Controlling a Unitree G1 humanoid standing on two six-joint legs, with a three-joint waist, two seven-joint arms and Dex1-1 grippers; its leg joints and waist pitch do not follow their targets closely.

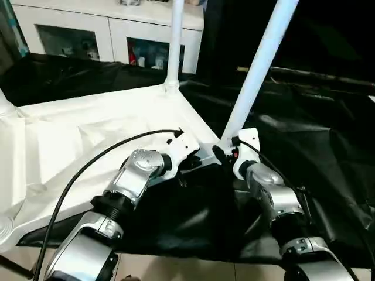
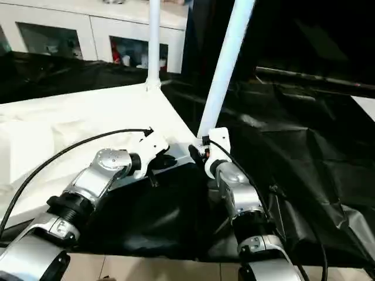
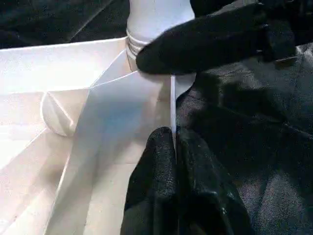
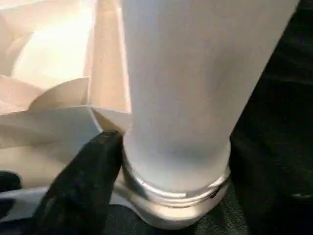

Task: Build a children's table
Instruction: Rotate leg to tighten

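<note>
The children's table (image 1: 105, 126) lay upside down on the black-covered desk (image 1: 304, 152), its ribbed underside facing up. My left claw (image 3: 174, 147) was pinched shut on the thin edge of the top near its corner. My right claw (image 1: 225, 153) stood wide around the base of a leaning leg (image 1: 258, 70) at that corner socket; another leg (image 1: 174, 41) stood upright farther back.

Two head cameras look forward and down over both forearms at the black-covered bench (image 1: 328, 146). Each wrist camera sits very close to the near corner leg (image 1: 258, 76) of the white table (image 2: 70, 126), a spot all four views share.
</note>
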